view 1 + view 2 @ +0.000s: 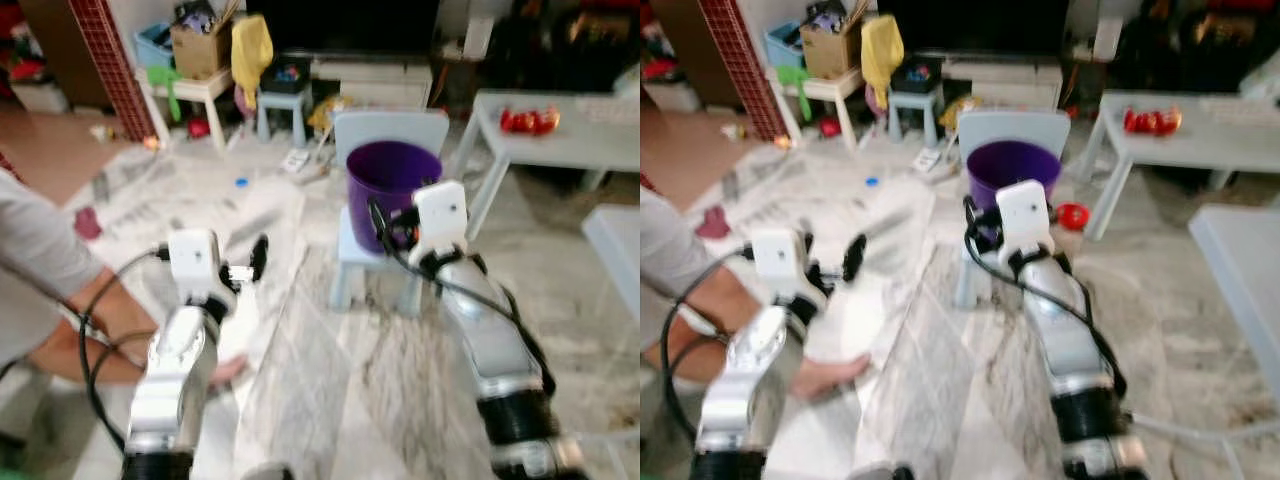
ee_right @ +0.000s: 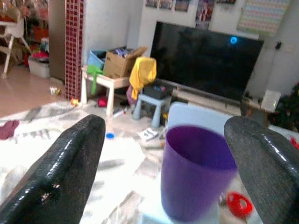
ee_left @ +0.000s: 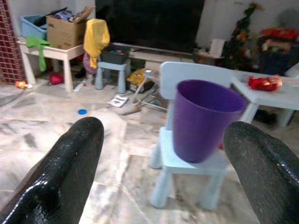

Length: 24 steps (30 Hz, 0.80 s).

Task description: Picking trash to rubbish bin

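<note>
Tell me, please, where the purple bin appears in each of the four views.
Left eye view: the bin is centre, slightly right, on a pale blue chair, above the right tool.
Right eye view: upper centre, behind the right arm.
Left wrist view: right of centre, between the two black fingers.
Right wrist view: lower centre, between the fingers.
Shared landmark: the yellow cloth, beyond the bin and to its left.

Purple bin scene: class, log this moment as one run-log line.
stage: approach | left gripper: open, empty | right gripper: open, empty, before purple bin | bin on small chair | person's foot on floor
</note>
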### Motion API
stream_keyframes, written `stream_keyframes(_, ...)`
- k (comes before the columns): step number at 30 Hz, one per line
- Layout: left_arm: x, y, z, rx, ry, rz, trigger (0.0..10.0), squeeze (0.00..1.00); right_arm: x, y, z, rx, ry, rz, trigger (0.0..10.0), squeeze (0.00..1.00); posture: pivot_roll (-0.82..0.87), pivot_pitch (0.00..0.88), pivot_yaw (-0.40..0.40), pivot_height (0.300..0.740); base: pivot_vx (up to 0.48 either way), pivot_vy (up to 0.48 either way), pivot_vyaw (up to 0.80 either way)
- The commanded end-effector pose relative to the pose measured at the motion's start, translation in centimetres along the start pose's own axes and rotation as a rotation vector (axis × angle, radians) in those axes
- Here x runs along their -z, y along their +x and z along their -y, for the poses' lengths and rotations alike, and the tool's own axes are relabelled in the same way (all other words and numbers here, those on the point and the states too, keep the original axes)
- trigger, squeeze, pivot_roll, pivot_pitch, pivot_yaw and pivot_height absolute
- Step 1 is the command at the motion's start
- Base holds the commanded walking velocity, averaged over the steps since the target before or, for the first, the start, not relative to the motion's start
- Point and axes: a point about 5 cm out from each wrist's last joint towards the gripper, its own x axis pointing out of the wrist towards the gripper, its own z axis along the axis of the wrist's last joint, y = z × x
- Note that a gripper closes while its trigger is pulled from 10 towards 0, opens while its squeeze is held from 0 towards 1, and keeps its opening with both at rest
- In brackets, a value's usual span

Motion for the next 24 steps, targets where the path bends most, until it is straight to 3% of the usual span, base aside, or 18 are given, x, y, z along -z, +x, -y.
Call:
stream_keyframes(1, -0.21, 0.19, 0.23, 0.019, 0.005, 0.003, 10.0, 0.0, -0.48, 0.2, 0.42, 0.011, -0.004, 0.016, 10.0, 0.0, 0.0, 0.0, -0.021, 0.74, -0.337, 0.0, 0.0)
stream_keyframes(21, -0.78, 0.34, -0.25, 0.002, 0.013, 0.037, 10.0, 0.0, -0.79, 0.43, 0.3, 0.018, -0.003, 0.022, 10.0, 0.0, 0.0, 0.0, -0.017, 0.74, -0.029, 0.0, -0.04)
stream_keyframes(24, -0.97, 0.4, -0.4, -0.008, 0.012, 0.046, 10.0, 0.0, -0.8, 0.5, 0.28, 0.017, -0.005, 0.023, 10.0, 0.0, 0.0, 0.0, -0.017, 0.74, 0.0, 0.0, -0.8)
